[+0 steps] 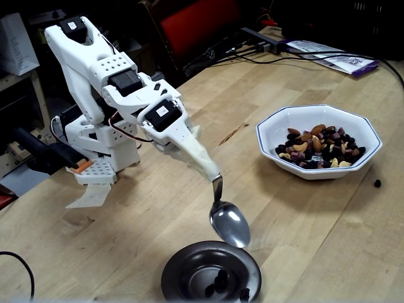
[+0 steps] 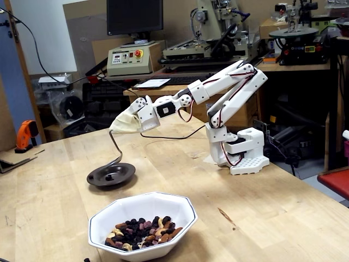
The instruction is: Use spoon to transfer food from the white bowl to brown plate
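My gripper (image 1: 205,165), wrapped in pale tape, is shut on the handle of the silver spoon (image 1: 230,225). The spoon hangs tilted and empty just above the far rim of the brown plate (image 1: 177,268). A few dark pieces of food (image 1: 219,281) lie in the plate's centre. The white bowl (image 1: 271,126) stands to the right, holding the mixed nuts and dark pieces of food (image 1: 319,148). In the other fixed view, the gripper (image 2: 122,124) holds the spoon (image 2: 114,150) over the plate (image 2: 98,177), with the bowl (image 2: 109,215) nearer the camera.
One dark piece (image 1: 377,183) lies loose on the wooden table right of the bowl. The arm's white base (image 1: 95,158) stands at the left. Cables and papers (image 1: 334,60) lie at the far table edge. A black cable (image 1: 19,268) curls at the lower left.
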You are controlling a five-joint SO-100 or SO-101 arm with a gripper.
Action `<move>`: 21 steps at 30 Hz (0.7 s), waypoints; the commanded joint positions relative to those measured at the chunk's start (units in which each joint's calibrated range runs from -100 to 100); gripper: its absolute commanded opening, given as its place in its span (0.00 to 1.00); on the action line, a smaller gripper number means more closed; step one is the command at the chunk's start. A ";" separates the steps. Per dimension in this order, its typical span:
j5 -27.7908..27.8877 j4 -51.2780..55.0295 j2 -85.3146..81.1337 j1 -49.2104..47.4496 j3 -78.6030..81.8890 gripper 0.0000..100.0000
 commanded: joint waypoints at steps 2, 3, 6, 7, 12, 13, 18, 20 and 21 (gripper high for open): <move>2.34 0.06 -7.00 -2.33 -4.73 0.04; 2.39 0.14 -9.74 -3.07 -4.73 0.04; 2.64 3.53 -19.07 -5.81 -4.11 0.04; 2.64 5.75 -21.55 -6.63 -4.02 0.04; 2.34 21.56 -32.59 -8.11 -3.93 0.04; 2.30 25.35 -35.07 -8.18 -3.93 0.04; 2.30 40.93 -44.65 -9.44 -4.64 0.04; 2.25 45.67 -44.65 -10.40 -4.82 0.04; 2.25 47.25 -44.14 -11.00 -5.00 0.04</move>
